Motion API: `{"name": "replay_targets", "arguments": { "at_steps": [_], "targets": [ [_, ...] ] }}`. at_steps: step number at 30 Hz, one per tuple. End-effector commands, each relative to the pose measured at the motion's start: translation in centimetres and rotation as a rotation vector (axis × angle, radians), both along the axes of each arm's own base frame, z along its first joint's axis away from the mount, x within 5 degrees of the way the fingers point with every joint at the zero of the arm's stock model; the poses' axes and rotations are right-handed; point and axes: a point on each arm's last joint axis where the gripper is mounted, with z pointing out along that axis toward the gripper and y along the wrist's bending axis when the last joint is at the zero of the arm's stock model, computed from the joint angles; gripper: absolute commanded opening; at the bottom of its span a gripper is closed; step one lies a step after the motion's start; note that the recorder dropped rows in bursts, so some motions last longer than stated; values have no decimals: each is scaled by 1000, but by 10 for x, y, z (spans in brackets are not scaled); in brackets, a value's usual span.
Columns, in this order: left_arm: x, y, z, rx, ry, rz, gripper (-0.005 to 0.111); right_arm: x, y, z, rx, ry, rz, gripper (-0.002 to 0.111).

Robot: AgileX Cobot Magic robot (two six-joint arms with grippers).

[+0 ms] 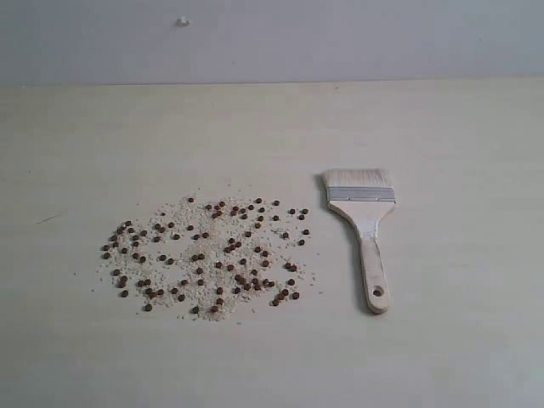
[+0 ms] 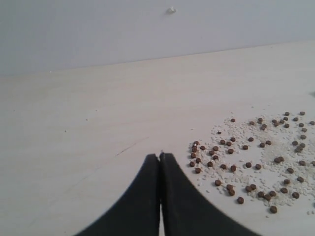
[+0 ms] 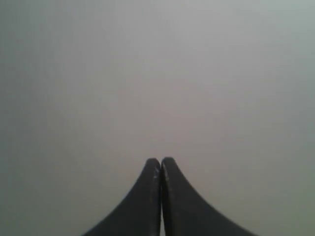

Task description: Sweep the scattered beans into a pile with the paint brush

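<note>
Closest to the lens, at my own wrists, the sweep looks not yet begun, and as I judge it the step in hand is fetching the tool. Both pincers are pressed fully closed, jaw against jaw, gripping nothing. My left pincer [image 2: 160,156] hangs low over the pale wooden bench [image 2: 74,147], angled out across its surface. My right pincer [image 3: 161,160] faces only a blank grey surface, so I cannot tell where that arm sits. Neither arm shows in the exterior view.

Just beyond the left tips and off to one side lie the beans [image 1: 204,255], dozens of tiny round reddish-brown pellets. They are strewn loose among fine whitish crumbs [image 1: 174,212] in a broad patch on the left half of the bench, with none heaped.

Right of that patch, near it but clear of it, the wide flat paint brush [image 1: 367,223] lies flat and untouched. It has a pale wooden handle, a silver metal ferrule and off-white bristles. The handle end with its hole points toward the camera and the bristles toward the back.

My next move, I reckon, calls for the right arm: spread its jaws, come down over the narrow handle and close across it, keeping the bristles free to drag.

Farthest back, a plain grey wall [image 1: 272,38] closes the scene.
</note>
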Motion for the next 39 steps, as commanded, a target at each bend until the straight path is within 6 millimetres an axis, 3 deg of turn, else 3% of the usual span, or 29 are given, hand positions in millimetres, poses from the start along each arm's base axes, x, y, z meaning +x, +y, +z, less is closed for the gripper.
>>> {"name": "replay_targets", "arguments": {
  "at_steps": [1,3,6,9,12,13,15,18,20,23,25,29,39],
  "targets": [
    [-1,0,0,-5,-2,-8,0,64,1,22,-193,564,-31,0],
    [-1,0,0,-5,-2,-8,0,93,4,34,-276,818,6,0],
    [-1,0,0,-5,-2,-8,0,132,21,17,-370,1334,290,0],
    [-1,0,0,-5,-2,-8,0,157,44,-16,-353,1467,411,0],
    [-1,0,0,-5,-2,-7,0,167,70,-57,-387,1654,368,0],
    [-1,0,0,-5,-2,-7,0,170,91,-79,-452,1731,338,0],
    [-1,0,0,-5,-2,-7,0,182,122,-102,-466,1688,342,0],
    [-1,0,0,-5,-2,-7,0,199,144,-132,-451,1659,348,4],
    [-1,-1,0,-5,-2,-9,0,206,148,-155,-430,1729,316,14],
    [-1,-1,0,-5,-2,-16,0,216,150,-181,-456,1755,281,45],
    [-1,-1,0,-5,-2,-16,0,219,152,-193,-451,1767,276,58],
    [-1,-1,0,-5,-2,-16,0,224,155,-209,-453,1773,275,60],
    [-1,-1,0,-5,-2,-16,0,232,158,-226,-436,1735,281,59]
  ]
}}
